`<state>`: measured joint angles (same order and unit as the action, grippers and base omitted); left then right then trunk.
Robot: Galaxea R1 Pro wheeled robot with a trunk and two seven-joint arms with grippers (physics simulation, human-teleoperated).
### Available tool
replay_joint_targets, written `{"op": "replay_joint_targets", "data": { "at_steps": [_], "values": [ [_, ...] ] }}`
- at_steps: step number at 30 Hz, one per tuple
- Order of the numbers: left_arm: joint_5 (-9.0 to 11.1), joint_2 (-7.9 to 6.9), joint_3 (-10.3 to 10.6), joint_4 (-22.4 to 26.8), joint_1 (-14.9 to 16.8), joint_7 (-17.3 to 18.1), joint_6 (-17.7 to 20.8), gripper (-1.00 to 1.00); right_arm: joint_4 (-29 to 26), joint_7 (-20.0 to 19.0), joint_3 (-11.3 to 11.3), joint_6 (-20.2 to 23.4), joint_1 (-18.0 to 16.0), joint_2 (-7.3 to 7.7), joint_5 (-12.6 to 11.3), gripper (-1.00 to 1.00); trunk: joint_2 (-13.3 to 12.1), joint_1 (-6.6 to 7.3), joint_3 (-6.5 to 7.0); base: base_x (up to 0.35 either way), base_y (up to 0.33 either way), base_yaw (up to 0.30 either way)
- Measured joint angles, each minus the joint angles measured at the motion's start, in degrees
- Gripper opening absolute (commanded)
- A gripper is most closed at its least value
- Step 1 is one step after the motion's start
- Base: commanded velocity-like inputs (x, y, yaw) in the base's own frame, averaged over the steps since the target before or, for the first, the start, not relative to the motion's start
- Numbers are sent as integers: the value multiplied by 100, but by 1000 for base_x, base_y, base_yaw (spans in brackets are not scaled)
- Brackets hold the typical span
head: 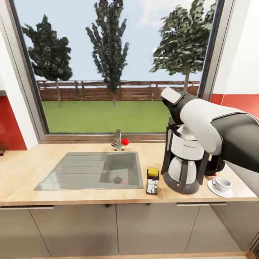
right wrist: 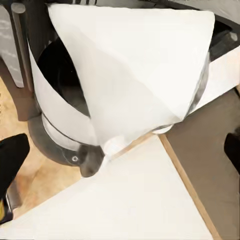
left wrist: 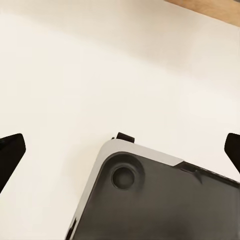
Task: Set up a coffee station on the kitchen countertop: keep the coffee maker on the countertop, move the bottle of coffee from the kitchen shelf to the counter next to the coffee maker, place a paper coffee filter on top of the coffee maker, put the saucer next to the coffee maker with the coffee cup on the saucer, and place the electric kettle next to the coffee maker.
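The coffee maker (head: 182, 163) stands on the countertop (head: 72, 196) right of the sink. The paper coffee filter (right wrist: 135, 75) lies on its top, a white folded cone, and shows as a white patch (head: 187, 132) under my right arm (head: 201, 118). In the right wrist view my right gripper (right wrist: 122, 155) is open just above the filter, with its dark fingertips (right wrist: 12, 160) wide apart and clear of the paper. The bottle of coffee (head: 153, 180) stands left of the coffee maker. To its right the coffee cup (head: 222, 183) sits on the saucer (head: 225, 194). The electric kettle (head: 215, 165) peeks out behind. My left gripper (left wrist: 122, 150) is open and empty.
A steel sink (head: 93, 172) with a faucet (head: 118, 140) and a red knob takes up the counter's middle, under a large window. Grey cabinets (head: 108, 230) run below. The left wrist view looks at a pale surface and a dark grey part of the robot (left wrist: 160, 200).
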<state>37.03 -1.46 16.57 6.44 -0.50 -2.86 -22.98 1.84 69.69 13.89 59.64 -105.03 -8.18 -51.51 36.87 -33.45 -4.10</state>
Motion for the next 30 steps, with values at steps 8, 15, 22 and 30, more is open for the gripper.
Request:
{"op": "replay_joint_targets", "data": {
  "at_steps": [8,15,22,30],
  "values": [
    [4,0,0,0,0,0,1,100,0,0,-1,0,0,12,5,100,0,0,0,0,0,65],
    [5,0,0,0,0,0,2,100,0,1,-2,0,0,12,47,100,0,0,0,0,0,52],
    [0,0,0,-1,0,0,-1,100,-7,-7,13,0,0,9,51,100,0,0,0,0,0,9],
    [10,0,4,-1,0,0,40,100,-12,-8,27,1,0,11,53,100,-199,109,90,0,0,0]
  ]
}}
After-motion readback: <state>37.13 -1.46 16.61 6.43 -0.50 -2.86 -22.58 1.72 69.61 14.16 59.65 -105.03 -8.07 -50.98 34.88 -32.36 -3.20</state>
